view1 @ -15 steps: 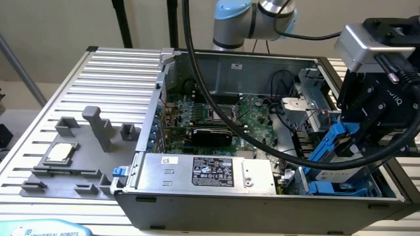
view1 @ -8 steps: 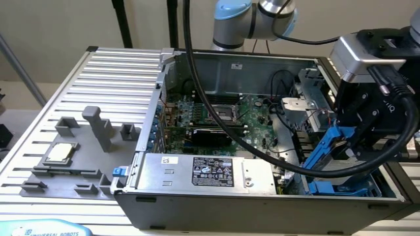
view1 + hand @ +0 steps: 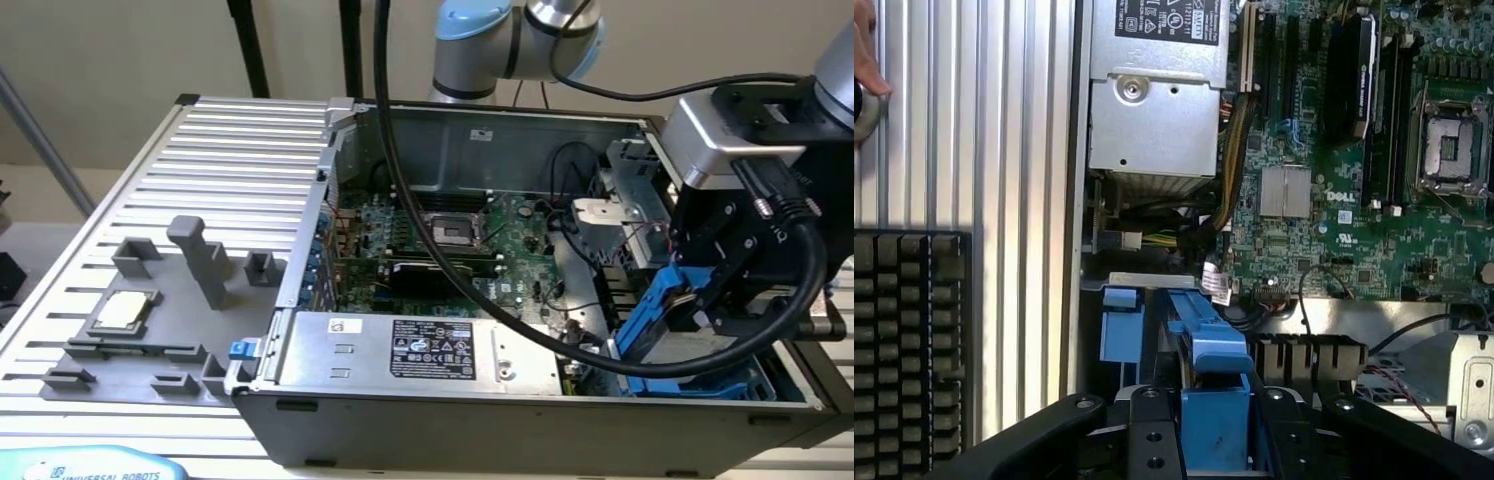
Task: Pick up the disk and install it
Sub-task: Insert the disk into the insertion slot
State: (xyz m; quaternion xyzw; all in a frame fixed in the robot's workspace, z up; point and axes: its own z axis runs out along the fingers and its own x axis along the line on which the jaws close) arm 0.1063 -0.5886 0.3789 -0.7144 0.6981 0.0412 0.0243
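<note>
The disk (image 3: 654, 325) is a blue-framed carrier held on edge, tilted, at the front corner of the open computer case (image 3: 441, 420) on the exterior view's right. My gripper (image 3: 714, 305) is shut on it from above, just over the drive bay (image 3: 707, 385) with its blue plastic parts. In the wrist view the disk's blue bracket (image 3: 1209, 390) sits between my black fingers (image 3: 1149, 440), with my gripper (image 3: 1214, 445) closed on its near end. The drive's metal body is mostly hidden by the gripper.
Inside the case lie the green motherboard (image 3: 441, 240) and a silver power supply with a black label (image 3: 427, 350). A thick black cable (image 3: 400, 200) hangs across the case. A grey fixture (image 3: 147, 350) holds a small silver chip (image 3: 118, 310). A person's fingertip (image 3: 864, 70) shows at the table's edge.
</note>
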